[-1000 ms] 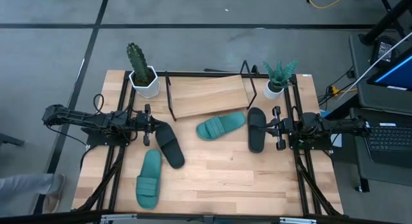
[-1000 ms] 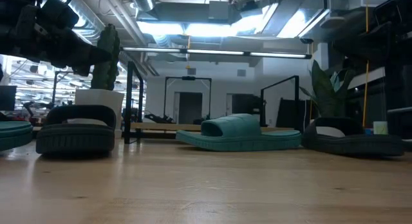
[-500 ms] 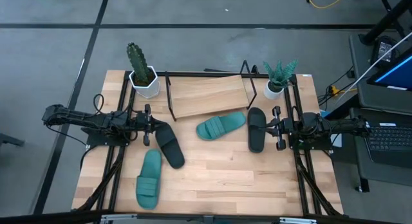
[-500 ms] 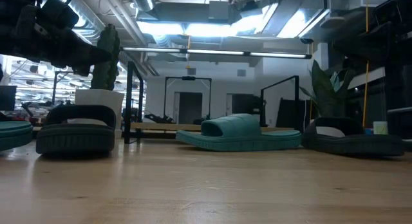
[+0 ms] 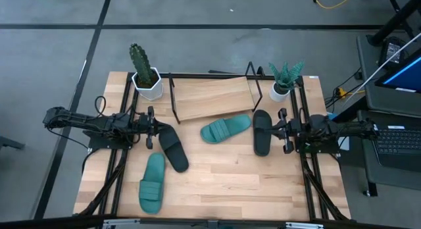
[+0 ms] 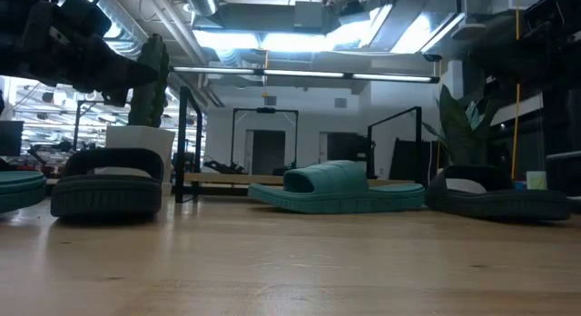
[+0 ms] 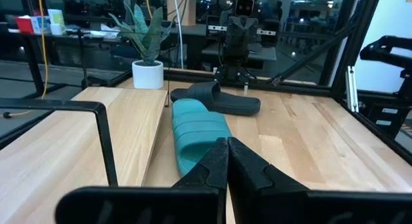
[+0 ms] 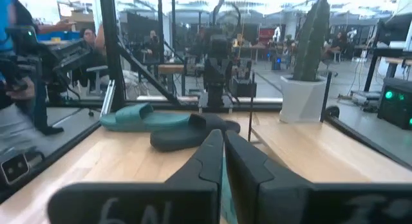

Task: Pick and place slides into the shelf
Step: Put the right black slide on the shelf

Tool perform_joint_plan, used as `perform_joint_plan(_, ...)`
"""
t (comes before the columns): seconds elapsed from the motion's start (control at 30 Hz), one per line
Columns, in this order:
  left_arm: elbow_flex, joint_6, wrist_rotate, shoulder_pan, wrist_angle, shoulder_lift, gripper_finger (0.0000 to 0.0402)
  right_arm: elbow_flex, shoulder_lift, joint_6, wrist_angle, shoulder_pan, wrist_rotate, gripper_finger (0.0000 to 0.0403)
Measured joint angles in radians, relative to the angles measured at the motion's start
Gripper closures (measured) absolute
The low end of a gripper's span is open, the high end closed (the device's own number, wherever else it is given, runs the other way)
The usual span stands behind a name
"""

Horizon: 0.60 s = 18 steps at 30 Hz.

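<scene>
Top-down: four slides on the table (image 5: 223,183), none on the shelf (image 5: 212,97), which sits bare at the far edge between a cactus pot (image 5: 146,81) and a leafy plant pot (image 5: 281,89). Black slide (image 5: 173,147) lies angled just beside the left gripper (image 5: 150,127); teal slide (image 5: 152,183) lies nearer the front edge on the left. Second teal slide (image 5: 225,129) sits mid-table just in front of the shelf, second black slide (image 5: 262,131) next to the right gripper (image 5: 284,131).

Both arms are parked at the table's sides, grippers pointing inward at each other. The high view is too small to read the fingers; the wrist views settle it: left gripper (image 7: 226,161) fingers pressed together, nothing between them; right gripper (image 8: 223,154) same, closed and empty.

Left wrist view adds the middle teal slide (image 7: 196,132) straight ahead, the black slide (image 7: 215,100) behind it, and the shelf board (image 7: 77,143) alongside. Right wrist view shows the other black slide (image 8: 193,130) with a teal one (image 8: 132,116) past it, plus a person's sleeve (image 8: 9,56) at the frame edge beyond the table.

Low view shows slide heights only: black (image 6: 107,182), teal (image 6: 340,189), black (image 6: 504,195), and a teal edge (image 6: 16,189).
</scene>
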Motion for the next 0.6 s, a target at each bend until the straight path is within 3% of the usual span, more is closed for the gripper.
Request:
perform_joint_plan(0.3, 0.016, 0.079, 0.146, 0.000, 0.136, 0.000, 0.0401, 0.000, 0.000, -0.003, 0.053, 0.000, 0.000, 0.0383)
perform_joint_plan(0.5, 0.065, 0.095, 0.137, 0.000, 0.119, 0.030, 0.0401, 0.007, 0.003, -0.085, 0.081, 0.000, 0.067, 0.0397)
perform_joint_plan(0.6, 0.099, 0.102, 0.070, 0.000, 0.061, 0.053, 0.0401, 0.041, 0.016, -0.089, 0.053, 0.000, 0.136, 0.0397)
